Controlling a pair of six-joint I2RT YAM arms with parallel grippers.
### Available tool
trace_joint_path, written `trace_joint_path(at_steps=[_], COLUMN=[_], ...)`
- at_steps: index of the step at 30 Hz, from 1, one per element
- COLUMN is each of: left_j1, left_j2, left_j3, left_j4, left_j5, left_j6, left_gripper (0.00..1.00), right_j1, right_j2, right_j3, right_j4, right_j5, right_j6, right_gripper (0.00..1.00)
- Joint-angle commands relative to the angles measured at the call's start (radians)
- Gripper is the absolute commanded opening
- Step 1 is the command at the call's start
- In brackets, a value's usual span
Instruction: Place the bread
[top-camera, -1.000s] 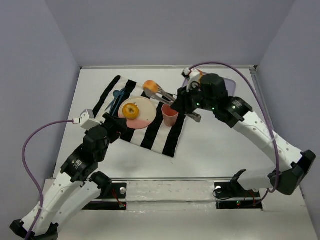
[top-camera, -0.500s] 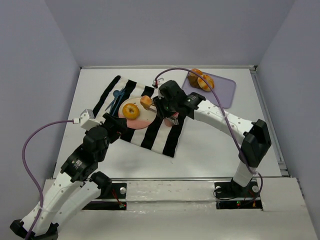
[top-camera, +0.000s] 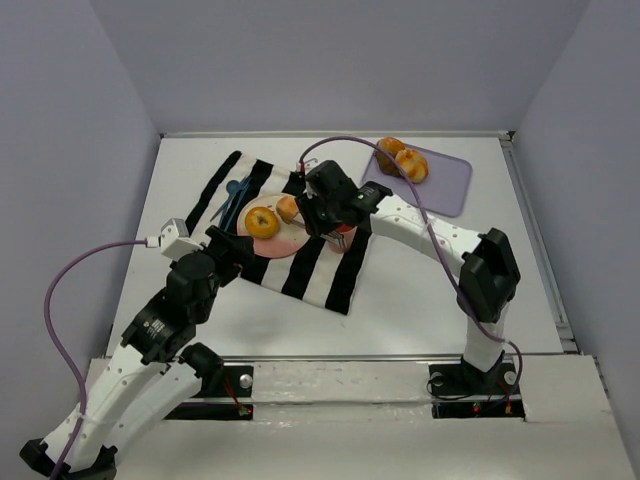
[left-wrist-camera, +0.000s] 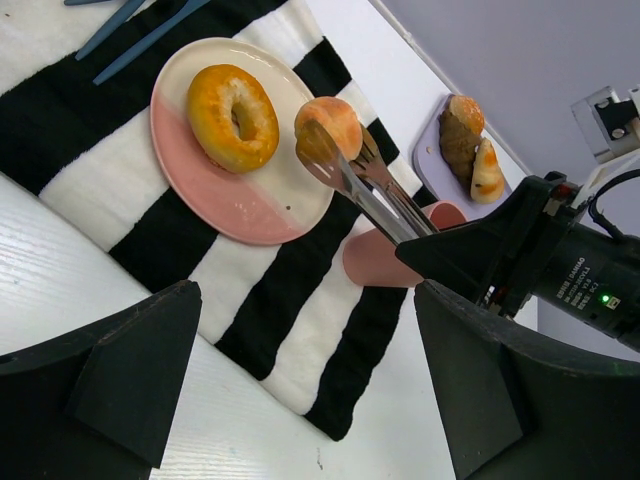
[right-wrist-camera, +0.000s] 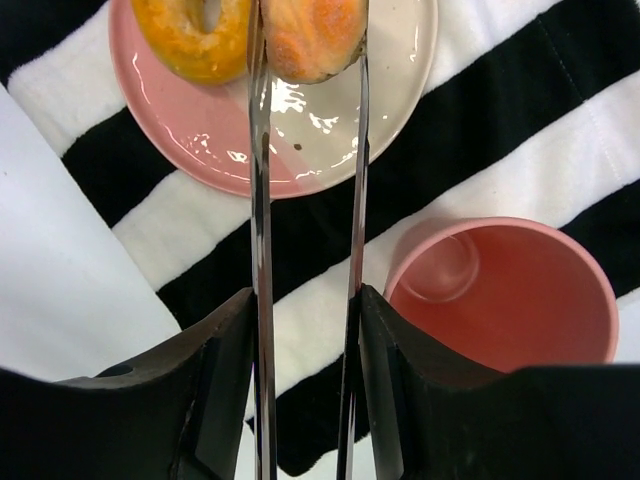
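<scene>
Bread roll (top-camera: 287, 207) has come from mid-air past the striped mat (top-camera: 310, 270) down to the plate (left-wrist-camera: 230, 205), just beside the donut (top-camera: 262, 221). Placement looks nearly done. Tongs in the right fingers (right-wrist-camera: 258, 200) still pinch the roll on both sides. Left fingers (left-wrist-camera: 120, 370) are spread, empty. Counts: one roll, one donut, one plate, one cup (right-wrist-camera: 500, 290), three pastries (top-camera: 400, 158), one tray (top-camera: 450, 185).
</scene>
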Motion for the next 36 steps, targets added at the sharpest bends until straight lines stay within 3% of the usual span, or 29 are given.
trace_joint_path(at_steps=[1,3,10,20,27,36], left_j1=[0.003,0.003,0.003,0.003,0.003,0.003], left_j2=[0.001,-0.001,-0.001,-0.001,-0.008,-0.013], left_j3=[-0.016,-0.018,-0.018,-0.016,-0.018,-0.018], left_j4=[0.031,0.031,0.031,0.031,0.031,0.032], left_j5=[-0.019,-0.019,-0.02,-0.017,-0.017,-0.014], left_j6=[0.006,0.006,0.005,0.008,0.006,0.006], left_gripper=[0.99,0.99,0.99,0.99,0.99,0.99], right_j1=[0.005,0.005,0.014,0.014,0.014,0.014], right_j2=[0.01,0.018,0.01,-0.037,-0.129,-0.411], right_j3=[0.076,0.085,0.099,0.171,0.205,0.01], right_j4=[-0.01,-0.02,-0.028,-0.023,-0.007,0.038], right_j5=[0.015,0.004,-0.012,0.042,0.191,0.434], right_j6=[0.016,0.013,0.001,-0.005,0.033,0.067], right_gripper=[0.5,0.57,0.6,0.58,0.57,0.56])
